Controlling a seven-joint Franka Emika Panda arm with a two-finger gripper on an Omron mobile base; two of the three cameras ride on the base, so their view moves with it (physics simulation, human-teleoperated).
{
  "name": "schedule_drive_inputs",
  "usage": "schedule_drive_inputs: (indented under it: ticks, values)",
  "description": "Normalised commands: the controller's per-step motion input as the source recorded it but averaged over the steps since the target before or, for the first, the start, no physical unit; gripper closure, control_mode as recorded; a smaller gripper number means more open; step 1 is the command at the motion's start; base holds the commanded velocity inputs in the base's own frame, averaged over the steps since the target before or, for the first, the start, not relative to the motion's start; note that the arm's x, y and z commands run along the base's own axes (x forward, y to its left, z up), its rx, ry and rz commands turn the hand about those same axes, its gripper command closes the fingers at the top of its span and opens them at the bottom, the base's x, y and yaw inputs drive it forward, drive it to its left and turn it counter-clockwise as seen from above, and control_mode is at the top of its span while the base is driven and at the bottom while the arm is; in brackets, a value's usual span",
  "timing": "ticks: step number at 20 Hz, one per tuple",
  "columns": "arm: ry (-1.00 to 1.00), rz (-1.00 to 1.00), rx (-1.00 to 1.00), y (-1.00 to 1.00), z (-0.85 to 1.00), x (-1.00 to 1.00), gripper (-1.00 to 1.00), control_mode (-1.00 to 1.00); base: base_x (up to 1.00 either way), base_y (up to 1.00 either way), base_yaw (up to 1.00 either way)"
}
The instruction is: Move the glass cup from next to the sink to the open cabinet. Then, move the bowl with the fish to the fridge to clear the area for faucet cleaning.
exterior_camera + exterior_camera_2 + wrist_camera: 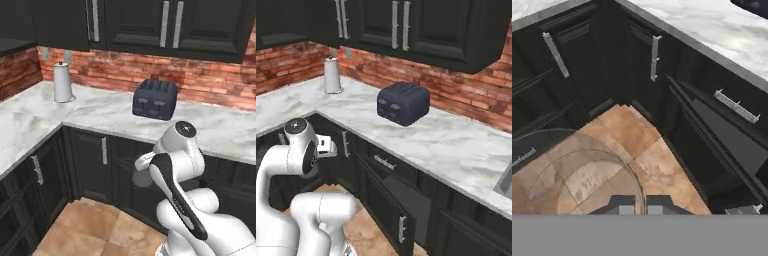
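While the gripper (640, 204) clamps the glass cup (577, 172) low over the tiled floor (637, 145), black base cabinets (637, 55) stand beyond it; above them, a dark toaster (155, 99) sits on the marble counter (100, 112).

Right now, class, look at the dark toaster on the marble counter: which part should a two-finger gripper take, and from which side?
The toaster is a wide, rounded box, likely too broad to span. It is probably best to come from above and pinch the top wall beside one of its upward-facing slots. The gripper is shut on the glass cup.
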Motion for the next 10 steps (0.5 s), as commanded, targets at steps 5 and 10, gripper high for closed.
schedule_drive_inputs:
  ticks: [5, 10]
  values:
    - [0.00, 0.00, 0.00, 0.00, 0.00, 0.00, 1.00, 1.00, 0.00, 0.03, 0.89]
    - [0.00, 0.00, 0.00, 0.00, 0.00, 0.00, 1.00, 1.00, 0.00, 0.09, 0.92]
